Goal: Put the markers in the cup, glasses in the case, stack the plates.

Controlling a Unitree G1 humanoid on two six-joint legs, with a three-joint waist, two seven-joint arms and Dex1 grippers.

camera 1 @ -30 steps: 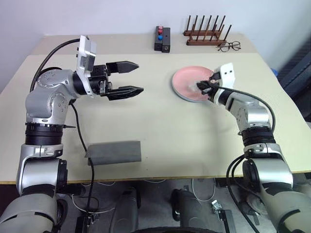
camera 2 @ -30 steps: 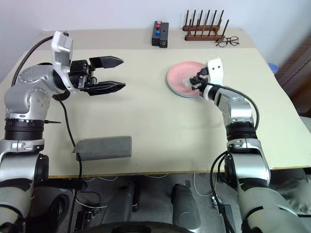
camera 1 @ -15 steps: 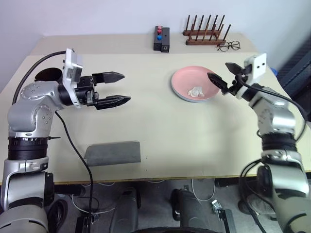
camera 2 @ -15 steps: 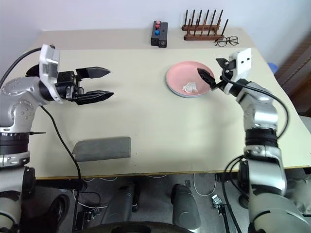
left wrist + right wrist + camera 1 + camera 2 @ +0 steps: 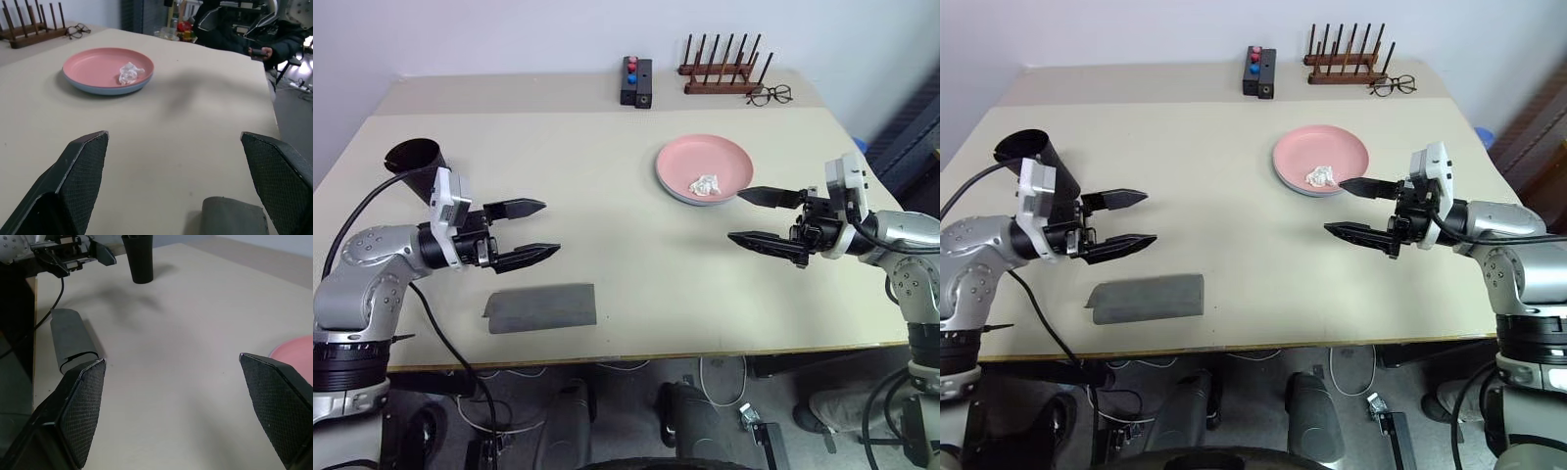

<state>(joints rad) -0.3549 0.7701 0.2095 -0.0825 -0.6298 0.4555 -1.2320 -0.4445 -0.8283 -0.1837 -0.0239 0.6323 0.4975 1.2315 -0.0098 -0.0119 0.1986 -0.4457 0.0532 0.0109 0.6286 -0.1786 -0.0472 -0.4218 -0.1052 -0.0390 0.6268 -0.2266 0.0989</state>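
Observation:
The pink plate (image 5: 700, 157) lies stacked on the light blue plate (image 5: 105, 90) toward the table's back, just right of centre, with a small crumpled white wad (image 5: 705, 184) on it. The black cup (image 5: 414, 162) stands at the left edge. The grey case (image 5: 541, 306) lies closed near the front edge. My left gripper (image 5: 551, 227) hovers open between cup and case, pointing right. My right gripper (image 5: 735, 215) hovers open just in front of the plates, pointing left. Both are empty. The markers are out of view.
A black block with red and blue knobs (image 5: 638, 78), a wooden peg rack (image 5: 720, 73) and thin-rimmed spectacles (image 5: 773, 94) line the table's back edge. A seated person (image 5: 244, 34) is beyond the table's right side.
My right gripper opened, left the white wad on the pink plate and drew back to the right. My left arm sank and pulled back left, uncovering the cup.

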